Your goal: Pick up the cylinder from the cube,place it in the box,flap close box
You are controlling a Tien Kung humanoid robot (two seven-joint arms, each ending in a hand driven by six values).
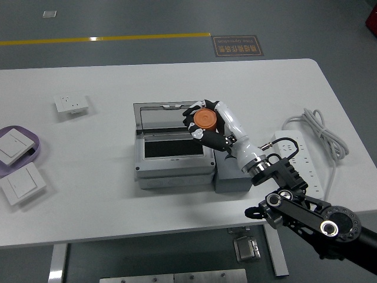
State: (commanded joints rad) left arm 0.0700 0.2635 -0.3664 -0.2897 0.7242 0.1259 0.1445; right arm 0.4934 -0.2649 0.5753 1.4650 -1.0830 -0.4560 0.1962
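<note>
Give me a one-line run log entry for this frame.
stage: carry to box | right hand: shut on orange cylinder, above open box | lid: up | cube: bare, right of box | left hand: not in view

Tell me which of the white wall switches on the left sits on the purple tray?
The switch at the far left edge, lying on the purple tray. The one below it and the socket plate farther back lie on the bare table.

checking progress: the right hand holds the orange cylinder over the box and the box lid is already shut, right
Not quite. In the head view the right hand does hold the orange cylinder over the box, but the lid is open, standing up at the back, not shut.
</note>
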